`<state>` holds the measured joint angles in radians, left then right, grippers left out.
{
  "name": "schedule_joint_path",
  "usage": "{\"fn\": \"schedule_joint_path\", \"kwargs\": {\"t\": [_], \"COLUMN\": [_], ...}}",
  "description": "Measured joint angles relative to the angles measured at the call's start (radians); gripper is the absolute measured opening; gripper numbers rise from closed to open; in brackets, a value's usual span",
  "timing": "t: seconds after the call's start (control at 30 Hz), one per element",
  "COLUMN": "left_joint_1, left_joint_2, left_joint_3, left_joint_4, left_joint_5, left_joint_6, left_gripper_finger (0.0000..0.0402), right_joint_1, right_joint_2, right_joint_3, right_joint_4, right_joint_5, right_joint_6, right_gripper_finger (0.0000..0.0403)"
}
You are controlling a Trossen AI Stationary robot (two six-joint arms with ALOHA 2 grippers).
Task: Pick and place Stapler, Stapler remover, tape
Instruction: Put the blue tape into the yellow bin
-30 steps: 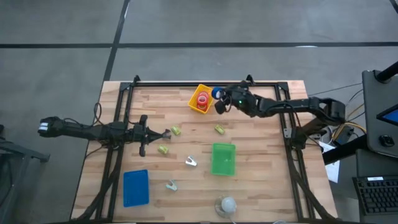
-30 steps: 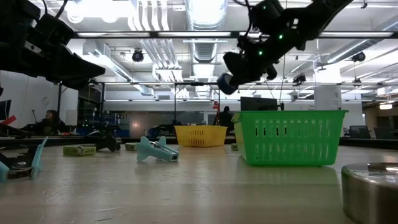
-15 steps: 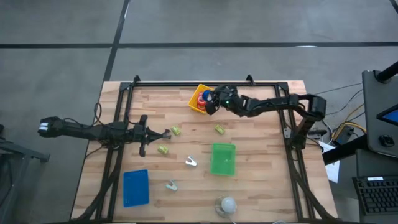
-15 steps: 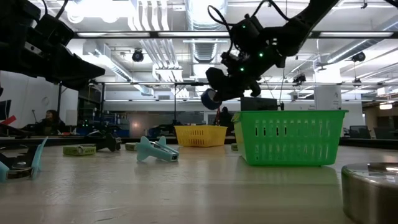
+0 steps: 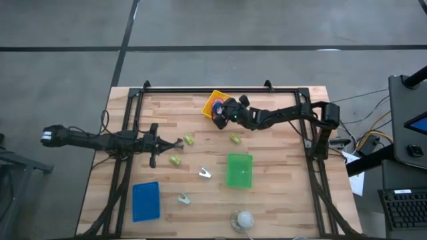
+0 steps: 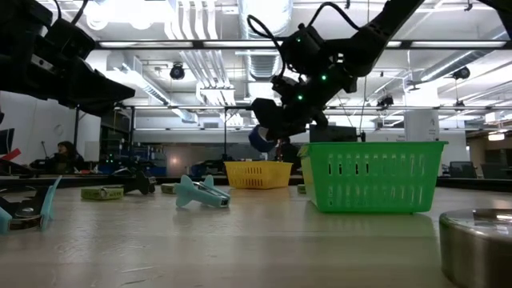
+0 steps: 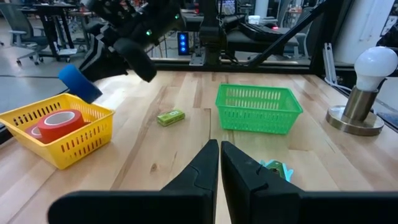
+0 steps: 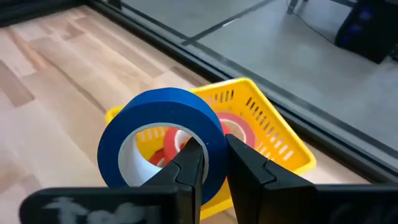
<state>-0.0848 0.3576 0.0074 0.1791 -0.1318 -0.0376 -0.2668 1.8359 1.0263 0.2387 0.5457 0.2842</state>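
Note:
A dark blue tape roll (image 8: 160,134) is in my right gripper (image 8: 211,152), above the yellow bin (image 5: 211,100) near the table's far edge. It also shows in the low view as the blue roll (image 6: 258,140) and in the left wrist view as the blue roll (image 7: 79,83). A red tape roll (image 8: 241,131) lies inside the bin. My left gripper (image 5: 179,143) is shut on nothing and waits over the table's left part, its fingers (image 7: 205,163) pointing toward the green basket (image 7: 258,109). My right gripper pinches the blue roll's wall (image 8: 214,142), with one finger (image 8: 190,163) inside the ring and the other outside. The roll is lifted clear, tilted, above the yellow bin.
On the wood lie small green staplers (image 5: 189,139) (image 5: 175,161) (image 5: 235,139), two pale staple removers (image 5: 205,173) (image 5: 183,198), the green basket (image 5: 239,170), a blue bin (image 5: 145,200) and a bulb on a metal base (image 5: 243,220). A black frame (image 5: 220,89) rims the table.
My right gripper has carried the blue roll toward the table's left, from beside the yellow bin's right side to above the bin, and has come down a little. My left arm has kept still.

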Motion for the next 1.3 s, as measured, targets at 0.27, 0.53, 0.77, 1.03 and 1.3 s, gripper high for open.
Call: {"fn": "schedule_joint_path", "kwargs": {"t": [0.27, 0.53, 0.77, 1.03, 1.3], "left_joint_1": [0.000, 0.000, 0.000, 0.000, 0.000], "left_joint_2": [0.000, 0.000, 0.000, 0.000, 0.000], "left_joint_3": [0.000, 0.000, 0.000, 0.000, 0.000], "left_joint_4": [-0.002, -0.002, -0.001, 0.000, 0.000], "left_joint_5": [0.000, 0.000, 0.000, 0.000, 0.000], "left_joint_6": [0.000, 0.000, 0.000, 0.000, 0.000], "left_gripper_finger": [0.0023, 0.0023, 0.0023, 0.0023, 0.0023], "right_joint_1": [-0.001, -0.005, -0.005, -0.004, -0.004], "right_joint_2": [-0.005, -0.003, -0.003, -0.003, -0.003], "right_joint_3": [-0.002, -0.003, -0.003, -0.003, -0.003], "right_joint_4": [-0.003, -0.003, -0.003, 0.004, 0.002], "right_joint_5": [0.003, 0.009, 0.012, 0.010, -0.011], "right_joint_6": [0.004, 0.036, 0.030, 0.000, 0.011], "right_gripper_finger": [0.0061, 0.0095, 0.0150, 0.0211, 0.0241]}}
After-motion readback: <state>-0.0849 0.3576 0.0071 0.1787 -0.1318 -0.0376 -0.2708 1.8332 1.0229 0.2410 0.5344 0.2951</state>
